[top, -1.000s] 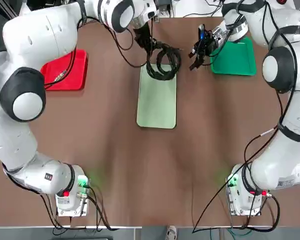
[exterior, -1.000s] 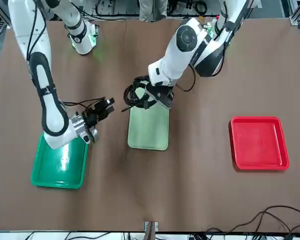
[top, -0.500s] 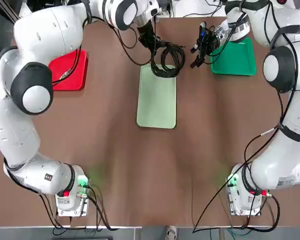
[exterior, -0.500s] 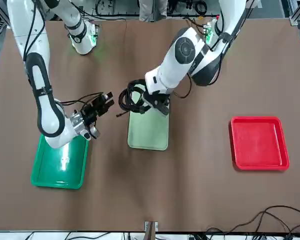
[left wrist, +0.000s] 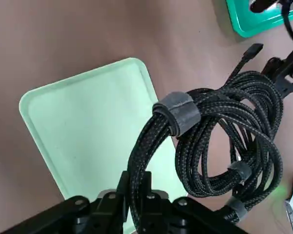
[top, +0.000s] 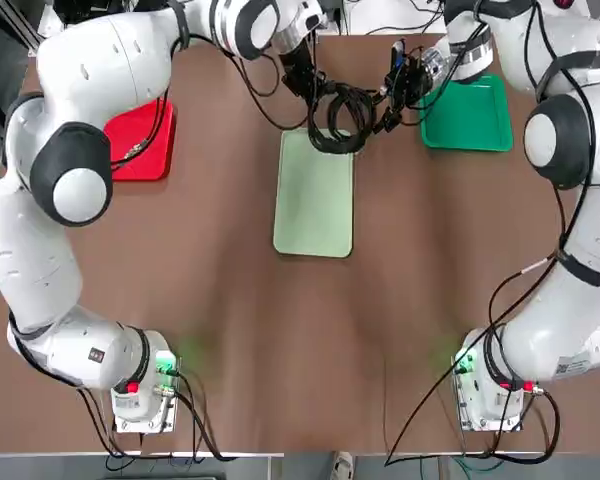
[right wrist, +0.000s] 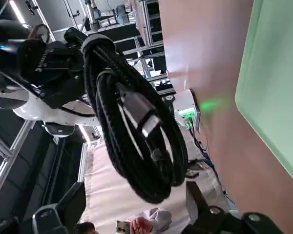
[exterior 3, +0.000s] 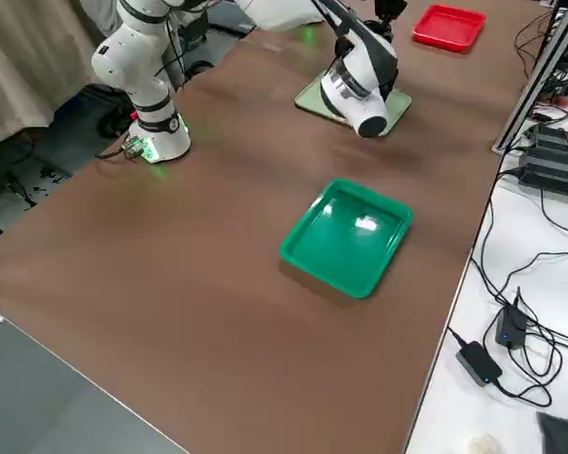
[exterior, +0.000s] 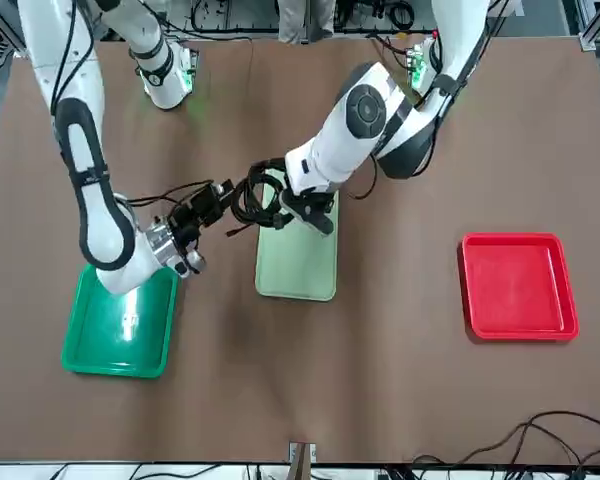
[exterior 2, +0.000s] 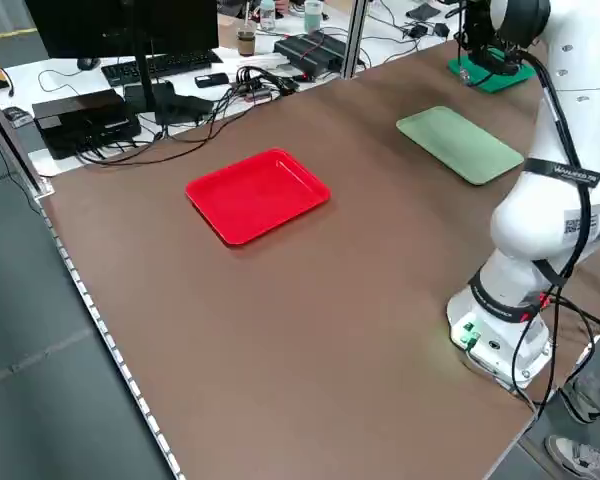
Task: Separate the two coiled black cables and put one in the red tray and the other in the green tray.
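Note:
The two coiled black cables (top: 340, 118) hang as one tangled bundle from my left gripper (top: 308, 88), which is shut on their upper loops above the far end of the pale mint tray. In the left wrist view the cable bundle (left wrist: 210, 126) shows grey straps around the coils. My right gripper (top: 388, 100) is open right beside the bundle, on the green tray's side. In the right wrist view the cables (right wrist: 136, 126) hang just ahead of the spread fingers. Nothing lies in either the red tray (top: 140, 140) at the far left or the green tray (top: 470, 115) at the far right.
A long pale mint tray (top: 313, 205) lies at the table's middle, with nothing on it. Both arms' own wiring hangs near the wrists. Open brown tabletop (top: 300, 340) stretches toward the arm bases.
My left gripper has lifted the bundle and carried it toward the right arm. My right gripper has barely moved from its place by the green tray.

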Controlling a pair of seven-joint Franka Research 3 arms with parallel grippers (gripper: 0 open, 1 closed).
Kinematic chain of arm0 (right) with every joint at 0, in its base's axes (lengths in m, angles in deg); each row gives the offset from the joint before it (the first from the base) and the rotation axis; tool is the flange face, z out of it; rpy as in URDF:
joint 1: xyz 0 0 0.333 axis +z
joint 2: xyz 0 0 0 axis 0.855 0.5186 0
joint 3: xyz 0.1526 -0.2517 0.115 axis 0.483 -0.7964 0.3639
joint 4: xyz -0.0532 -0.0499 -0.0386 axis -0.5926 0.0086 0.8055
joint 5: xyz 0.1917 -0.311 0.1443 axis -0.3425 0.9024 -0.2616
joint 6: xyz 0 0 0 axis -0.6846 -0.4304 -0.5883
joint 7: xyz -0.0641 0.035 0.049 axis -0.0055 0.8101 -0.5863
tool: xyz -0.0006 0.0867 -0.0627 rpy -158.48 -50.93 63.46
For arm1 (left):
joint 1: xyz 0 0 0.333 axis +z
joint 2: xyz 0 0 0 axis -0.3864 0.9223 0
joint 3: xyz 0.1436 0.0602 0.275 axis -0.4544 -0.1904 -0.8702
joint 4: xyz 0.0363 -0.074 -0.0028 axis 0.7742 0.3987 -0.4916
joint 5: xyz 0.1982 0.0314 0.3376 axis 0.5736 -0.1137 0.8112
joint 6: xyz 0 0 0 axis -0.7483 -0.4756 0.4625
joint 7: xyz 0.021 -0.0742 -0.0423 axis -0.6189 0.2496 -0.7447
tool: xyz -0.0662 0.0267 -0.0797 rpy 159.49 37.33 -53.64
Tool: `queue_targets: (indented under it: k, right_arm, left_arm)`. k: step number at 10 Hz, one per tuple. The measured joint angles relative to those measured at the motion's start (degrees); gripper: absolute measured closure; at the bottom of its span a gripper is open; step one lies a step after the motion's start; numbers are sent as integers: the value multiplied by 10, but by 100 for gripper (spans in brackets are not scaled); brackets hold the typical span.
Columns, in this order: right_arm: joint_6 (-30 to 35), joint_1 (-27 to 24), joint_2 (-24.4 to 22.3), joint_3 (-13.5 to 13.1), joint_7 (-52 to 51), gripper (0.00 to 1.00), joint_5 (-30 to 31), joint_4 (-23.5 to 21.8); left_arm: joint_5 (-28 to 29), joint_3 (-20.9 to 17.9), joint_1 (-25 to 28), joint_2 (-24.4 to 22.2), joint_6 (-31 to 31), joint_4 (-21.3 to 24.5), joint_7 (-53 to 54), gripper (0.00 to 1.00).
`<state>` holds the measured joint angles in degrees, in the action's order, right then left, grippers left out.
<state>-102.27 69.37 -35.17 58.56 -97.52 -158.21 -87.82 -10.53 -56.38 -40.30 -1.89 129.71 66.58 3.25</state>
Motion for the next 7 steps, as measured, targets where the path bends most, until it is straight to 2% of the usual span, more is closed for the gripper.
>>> queue_targets:
  k: [2, 3, 5, 7]
  right_arm:
    - [-8, 4, 0, 0, 0, 23, -1, 0]
    - [-10, 4, 0, 0, 1, 43, -1, 0]
    - [-10, 4, 0, -2, 1, 73, -1, 0]
    - [-10, 4, 0, -3, 1, 84, -1, 0]
  left_arm:
    - [0, 0, 0, 0, 0, -1, 0, 88]
    - [0, 0, 0, 0, 0, -1, 0, 88]
    - [0, 0, 0, 0, 0, -1, 0, 88]
    - [0, 0, 0, 0, 0, -3, 0, 88]
